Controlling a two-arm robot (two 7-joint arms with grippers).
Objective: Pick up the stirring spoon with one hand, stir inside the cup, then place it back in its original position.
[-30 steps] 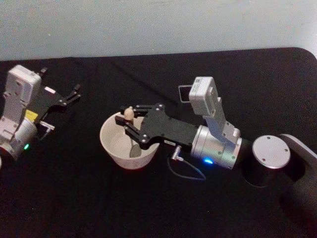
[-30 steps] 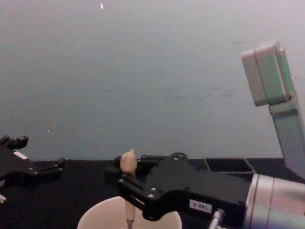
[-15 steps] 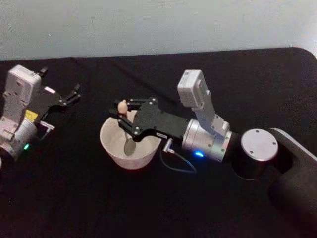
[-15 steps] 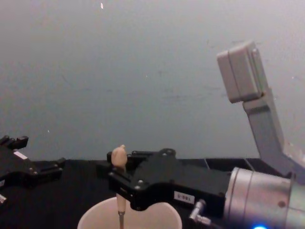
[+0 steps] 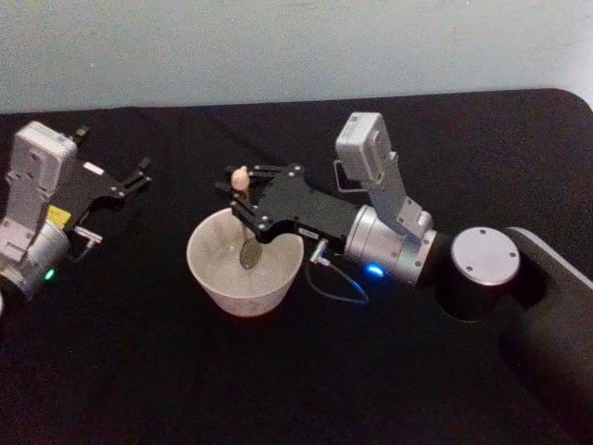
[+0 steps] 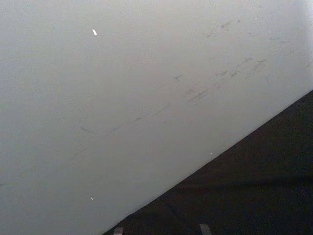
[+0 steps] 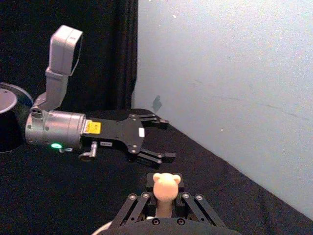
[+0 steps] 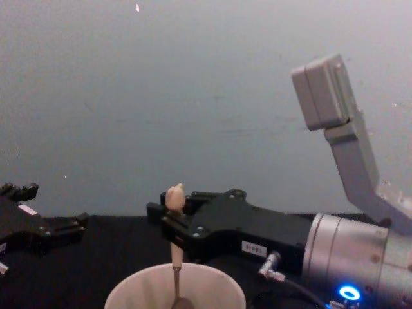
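In the head view, the right gripper (image 5: 239,197) is reaching in from the right over the cup (image 5: 206,278), which is sitting near the middle of the black tabletop (image 5: 278,380). Its jaws are pinching the stirring spoon (image 5: 246,227) high on the beige handle, just under the knob. The shaft is hanging down with the metal bowl inside the cup, near its middle. Whether the bowl is touching the bottom cannot be told. The left gripper (image 5: 141,176) is lying idle at the far left, jaws spread, well apart from the cup.

In the left wrist view, the camera is facing the pale wall (image 6: 146,88) and a strip of tabletop.

In the right wrist view, the animal-head knob is poking up between the narrow jaws, so the hold is covering little of the handle.

In the chest view, the spoon is standing nearly upright, and the jaws are gripping it well above the cup's rim.

The main risk is likely the light cup. If the spoon is dragging against the wall during a wide circle, it could be pushing the cup sideways or tipping it. A second risk is the grip: with so little handle between the jaws, sideways pressure at the bowl could be twisting the spoon until it is slipping or dropping into the cup. Too low a pass could be jamming the bowl against the bottom.
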